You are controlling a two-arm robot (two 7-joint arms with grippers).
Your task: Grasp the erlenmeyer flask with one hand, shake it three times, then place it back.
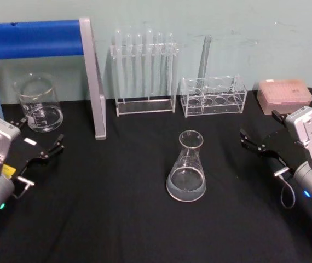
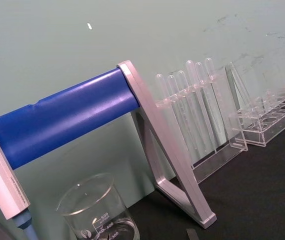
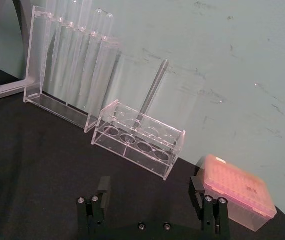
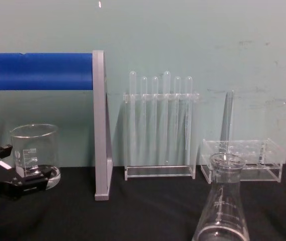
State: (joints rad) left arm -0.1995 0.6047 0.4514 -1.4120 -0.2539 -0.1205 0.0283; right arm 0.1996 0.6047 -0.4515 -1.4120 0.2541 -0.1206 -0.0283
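The clear straight-sided glass beaker (image 2: pixel 90 205), near the far left corner of the black surface (image 1: pixel 117 219), bears white graduation numbers 400 and 300. Marks on the clear conical erlenmeyer flask (image 4: pixel 222 206) cannot be read.

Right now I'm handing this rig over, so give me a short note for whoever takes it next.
Left hand: open, low at the left of the table, near the beaker, holding nothing.
Right hand: open, at the table's right, holding nothing.
Flask: upright mid-table between the hands, touched by neither.
Done: nothing that shows.
Left: grasp the flask, shake it three times, set it back.
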